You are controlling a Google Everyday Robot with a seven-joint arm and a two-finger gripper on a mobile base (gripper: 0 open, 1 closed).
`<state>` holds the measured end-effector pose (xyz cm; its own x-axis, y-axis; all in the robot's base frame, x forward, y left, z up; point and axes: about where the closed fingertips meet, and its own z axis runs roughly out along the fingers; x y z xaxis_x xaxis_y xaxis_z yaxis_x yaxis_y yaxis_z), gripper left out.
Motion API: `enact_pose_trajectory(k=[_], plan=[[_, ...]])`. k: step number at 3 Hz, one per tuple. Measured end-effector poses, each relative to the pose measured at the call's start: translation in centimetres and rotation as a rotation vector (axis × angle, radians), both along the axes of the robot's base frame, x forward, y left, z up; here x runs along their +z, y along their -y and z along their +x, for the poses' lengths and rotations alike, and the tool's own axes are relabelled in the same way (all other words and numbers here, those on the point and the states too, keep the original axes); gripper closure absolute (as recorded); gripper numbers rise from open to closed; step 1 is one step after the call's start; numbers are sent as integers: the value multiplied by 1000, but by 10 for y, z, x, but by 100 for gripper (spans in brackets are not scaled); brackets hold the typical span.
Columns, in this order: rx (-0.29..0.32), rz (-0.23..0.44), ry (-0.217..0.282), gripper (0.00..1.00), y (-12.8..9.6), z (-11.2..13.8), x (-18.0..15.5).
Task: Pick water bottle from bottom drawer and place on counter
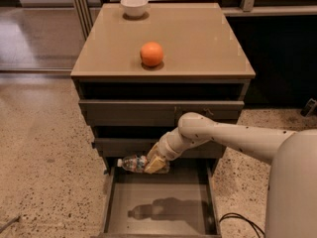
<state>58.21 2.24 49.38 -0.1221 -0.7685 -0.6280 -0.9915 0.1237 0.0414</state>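
Note:
The water bottle (132, 163) is a small clear bottle with a white cap pointing left, held level in the air above the open bottom drawer (158, 207). My gripper (154, 163) is shut on its right end, in front of the middle drawer's face. The bottle's shadow lies on the drawer's grey floor. The tan counter (198, 38) is well above the gripper. My white arm reaches in from the lower right.
An orange (151, 53) sits near the counter's front middle. A white bowl (134, 5) stands at its back left. The two upper drawers (158, 112) stick out slightly above the gripper. A black cable (237, 221) lies on the speckled floor at right.

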Motion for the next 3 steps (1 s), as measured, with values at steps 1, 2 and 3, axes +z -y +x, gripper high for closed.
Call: enact_pose_trajectory(k=[1, 2, 3], plan=[[6, 8, -4, 100, -1, 0, 3], [2, 50, -9, 100, 8, 2, 31], [-31, 155, -2, 100, 30, 15, 78]])
